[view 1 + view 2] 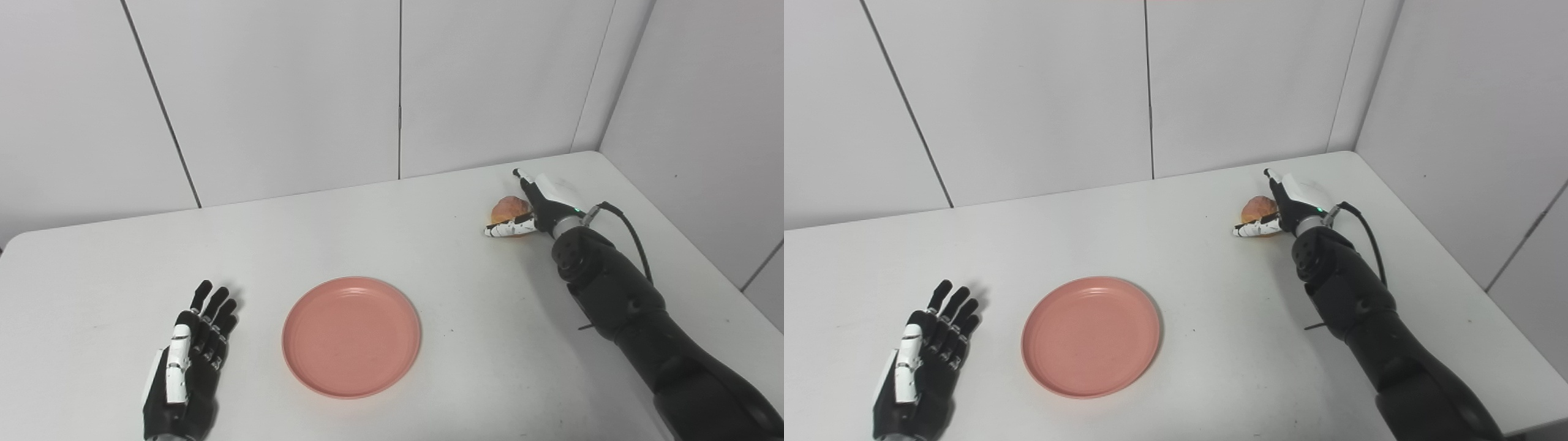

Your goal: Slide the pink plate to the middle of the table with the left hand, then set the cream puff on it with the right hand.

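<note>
Left eye view: right hand [539, 205], fingers spread, is at the cream puff [507, 209]; left hand [187, 361] lies released beside the pink plate [351, 335].

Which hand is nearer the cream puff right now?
Right. The right hand sits at the cream puff, fingers open. The left hand lies flat on the table's near left, beside the pink plate.

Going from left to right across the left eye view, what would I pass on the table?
Black-and-white left hand lying flat and open, then the round pink plate, then the golden-brown cream puff, then the right hand at it.
</note>
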